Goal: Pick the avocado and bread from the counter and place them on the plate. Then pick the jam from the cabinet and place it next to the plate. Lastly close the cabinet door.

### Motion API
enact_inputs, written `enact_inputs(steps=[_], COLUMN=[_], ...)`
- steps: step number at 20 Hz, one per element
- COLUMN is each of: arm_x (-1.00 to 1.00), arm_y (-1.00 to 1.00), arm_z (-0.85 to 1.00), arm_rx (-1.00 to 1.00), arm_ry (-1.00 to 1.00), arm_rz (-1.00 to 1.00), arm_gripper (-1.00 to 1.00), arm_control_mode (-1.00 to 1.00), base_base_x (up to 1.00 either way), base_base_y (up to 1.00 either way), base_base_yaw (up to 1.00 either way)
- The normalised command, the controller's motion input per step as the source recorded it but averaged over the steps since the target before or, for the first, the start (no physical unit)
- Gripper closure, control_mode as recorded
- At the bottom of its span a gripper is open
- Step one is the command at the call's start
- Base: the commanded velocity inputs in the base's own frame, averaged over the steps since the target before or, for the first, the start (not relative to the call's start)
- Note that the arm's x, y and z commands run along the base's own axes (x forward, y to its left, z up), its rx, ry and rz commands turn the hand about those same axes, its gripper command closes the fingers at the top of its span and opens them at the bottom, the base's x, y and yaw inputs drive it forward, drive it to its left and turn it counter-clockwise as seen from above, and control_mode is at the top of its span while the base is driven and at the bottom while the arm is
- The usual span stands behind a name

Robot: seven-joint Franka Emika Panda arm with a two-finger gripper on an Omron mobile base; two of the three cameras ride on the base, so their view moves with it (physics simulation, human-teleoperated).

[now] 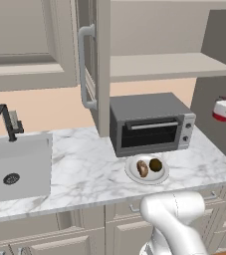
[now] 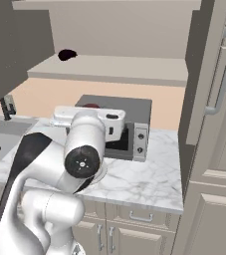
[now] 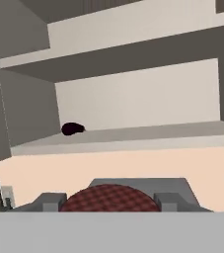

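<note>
We read the gripper (image 3: 109, 206) as closed on the jam (image 3: 108, 196): in the hand view the red checked lid sits btwn the two finger tips, jaws at a middling width, so it's a hold, not an empty pinch. Jar's long axis can't be told from the lid alone.

The left base view shows the hand w/ a bit of red at the far right, up at about the level of the toaster oven's (image 1: 152, 127) top, below the cabinet shelf (image 1: 169, 65).

Key relation: the plate (image 1: 131, 173) lies lower than the jar and to the left of it in that view, in front of the oven, near the counter (image 1: 84, 169) front edge. Avocado (image 1: 156, 165) and bread (image 1: 142, 168) are already on it, side by side.

So we judge the next move as down and toward the front, clearing the oven's corner, to bare marble just beside the plate rim, not onto it.

Cabinet door (image 1: 102, 64) stands open, edge-on to us; closing comes last.

Small dark blob (image 3: 73, 129) on the shelf: can't ID it.
</note>
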Motion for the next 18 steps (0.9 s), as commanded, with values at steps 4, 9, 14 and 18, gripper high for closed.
enact_inputs(steps=[4, 9, 14, 18], arm_x=[-0.19, -0.01, 0.00, 0.00], arm_y=[-0.06, -0.08, -0.20, -0.20], arm_z=[-0.29, -0.32, -0.40, -0.52], arm_rx=[0.00, 0.00, 0.00, 0.00], arm_ry=[-0.05, 0.00, 0.00, -0.02], arm_rz=[0.16, 0.16, 0.15, 0.15], arm_gripper=[1.00, 1.00, 1.00, 1.00], arm_control_mode=[-1.00, -1.00, -1.00, -1.00], base_base_x=[0.00, 0.00, 0.00, 0.00], base_base_y=[0.00, 0.00, 0.00, 0.00], base_base_yaw=[0.00, 0.00, 0.00, 0.00])
